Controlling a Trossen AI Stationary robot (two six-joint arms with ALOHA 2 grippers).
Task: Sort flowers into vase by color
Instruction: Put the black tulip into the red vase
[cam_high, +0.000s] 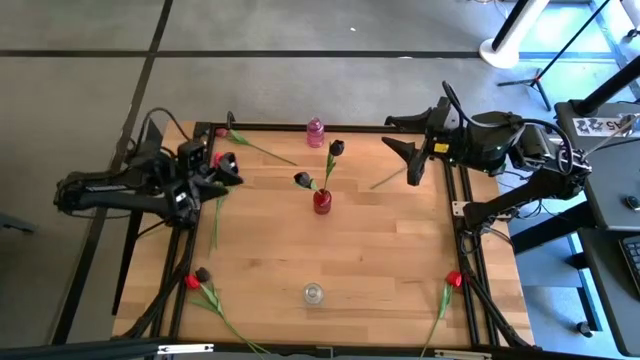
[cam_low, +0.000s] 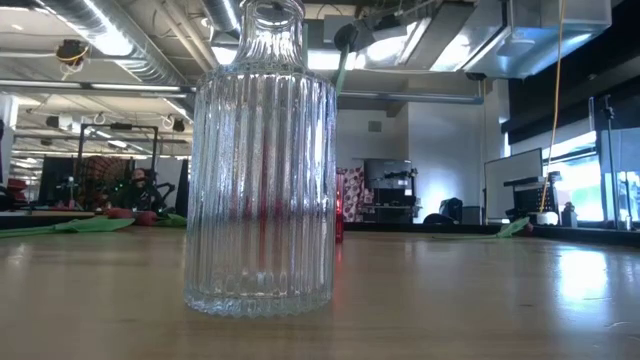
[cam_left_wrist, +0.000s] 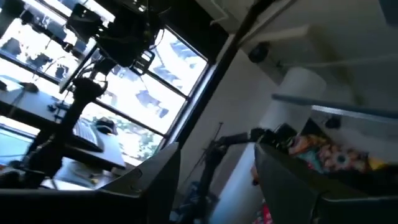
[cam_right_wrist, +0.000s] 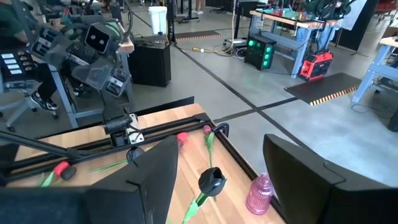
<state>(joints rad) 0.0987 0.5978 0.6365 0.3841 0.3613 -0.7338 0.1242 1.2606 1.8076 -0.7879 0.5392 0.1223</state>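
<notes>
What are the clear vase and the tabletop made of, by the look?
Clear vase: looks like glass, glossy and vertically ribbed; the room shows through it, though clear plastic is possible. Tabletop: light wood planks with visible seams, with a satin sheen in the low view.

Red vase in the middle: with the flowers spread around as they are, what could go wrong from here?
1. The red vase already holds two dark tulips leaning outward; another insertion could knock them or tip the vase.
2. Several flowers lie at the table's edges, like the red tulip by the right frame rail, which may be awkward to grip.
3. The clear vase and pink vase are small, so thin stems might miss.
</notes>
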